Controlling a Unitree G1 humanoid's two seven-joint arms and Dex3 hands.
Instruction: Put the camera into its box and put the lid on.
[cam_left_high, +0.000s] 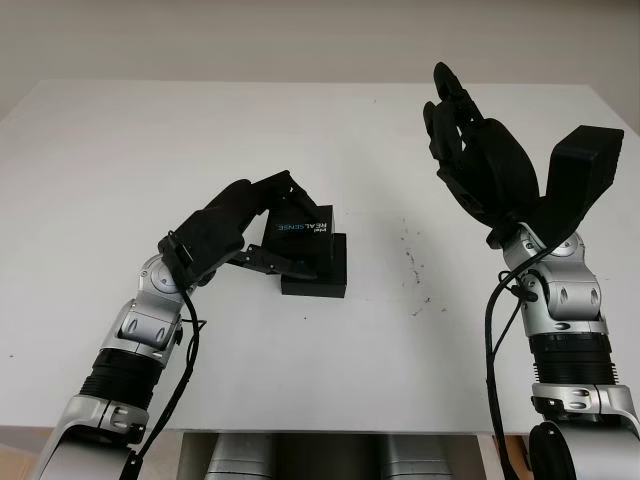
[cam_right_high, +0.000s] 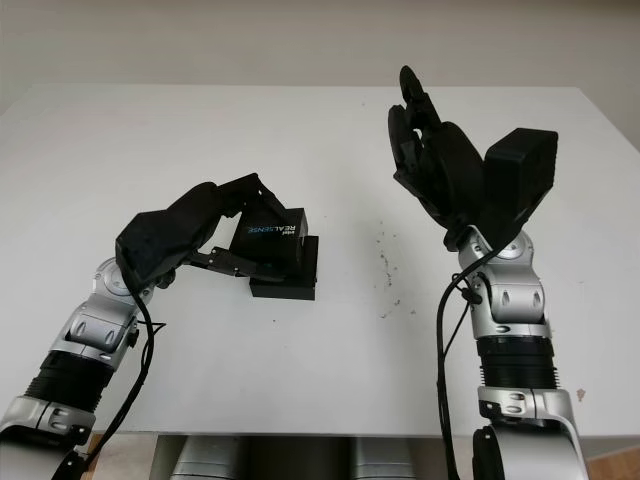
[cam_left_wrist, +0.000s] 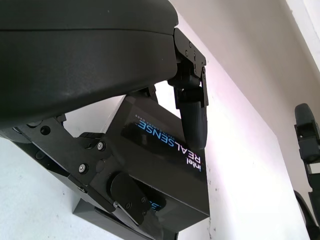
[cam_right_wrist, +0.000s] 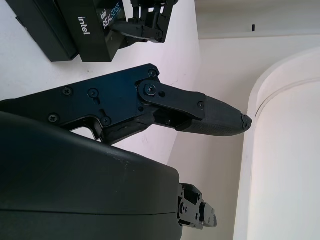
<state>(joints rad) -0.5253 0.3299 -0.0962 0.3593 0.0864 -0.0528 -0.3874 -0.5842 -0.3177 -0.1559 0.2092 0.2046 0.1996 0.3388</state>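
Observation:
A black lid (cam_left_high: 308, 232) printed "intel REALSENSE" is held tilted over the black box base (cam_left_high: 320, 283), which lies on the white table (cam_left_high: 120, 160) near the middle. My left hand (cam_left_high: 285, 228) is shut on the lid, with fingers (cam_left_wrist: 194, 120) over its far edge and the thumb under its near edge. In the left wrist view the lid (cam_left_wrist: 165, 160) slants down onto the base. My right hand (cam_left_high: 455, 130) is open, raised high above the table's right side, well apart from the box. The right wrist view shows the lid (cam_right_wrist: 97, 30) and base (cam_right_wrist: 40, 30) in its upper left corner.
A few small dark specks (cam_left_high: 410, 262) mark the table to the right of the box. The table's front edge (cam_left_high: 300, 430) runs just before my arms. A pale wall rises behind the far edge.

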